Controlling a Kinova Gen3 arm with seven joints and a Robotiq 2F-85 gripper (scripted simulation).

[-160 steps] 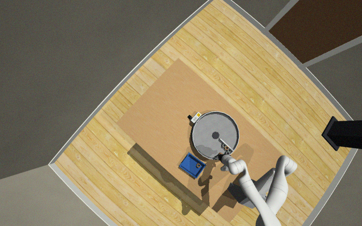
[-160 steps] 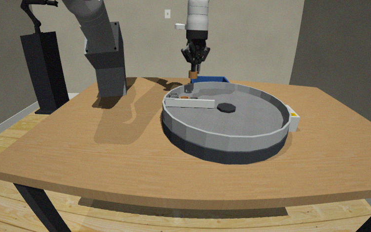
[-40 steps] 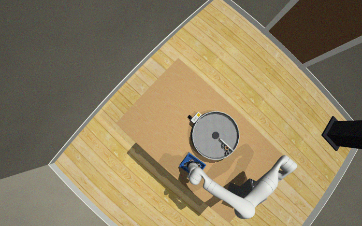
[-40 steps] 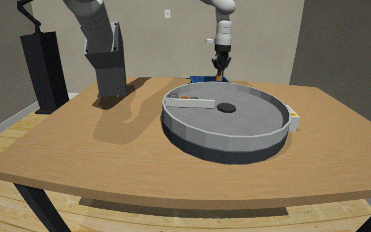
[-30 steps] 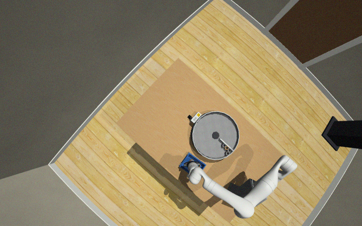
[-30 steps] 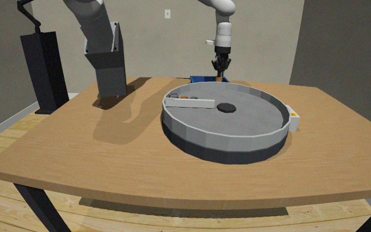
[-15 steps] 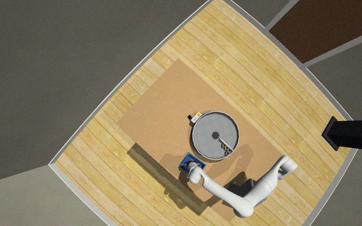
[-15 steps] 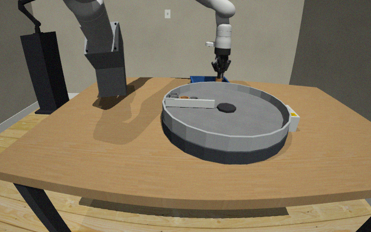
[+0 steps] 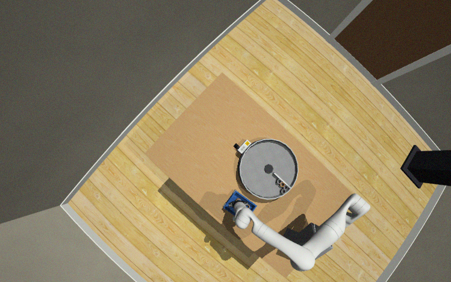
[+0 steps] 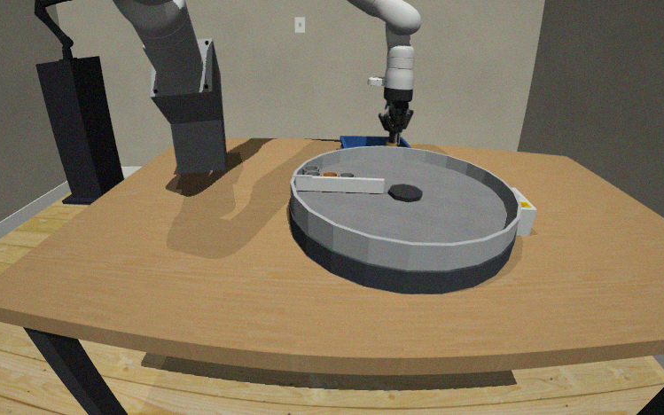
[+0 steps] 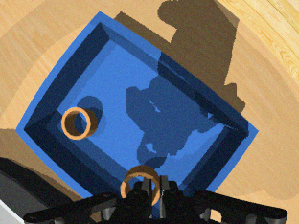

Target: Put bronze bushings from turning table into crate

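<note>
My gripper [image 11: 155,186] is shut on a bronze bushing [image 11: 141,184] and holds it over the blue crate [image 11: 137,110], near the crate's rim on the turning table's side. In the exterior view the gripper [image 10: 394,135] hangs just above the crate [image 10: 372,140]. Another bronze bushing [image 11: 79,123] lies inside the crate by its left wall. On the grey turning table [image 10: 401,208] a bronze bushing [image 10: 329,174] sits between two steel bushings [image 10: 310,168] behind a white bar [image 10: 339,184]. From above, these bushings [image 9: 282,185] cluster at the table's rim.
A small white and yellow box [image 10: 524,211] stands against the turning table's right side. The arm's grey base [image 10: 190,108] stands at the table's back left. A black post [image 10: 80,123] stands on the floor further left.
</note>
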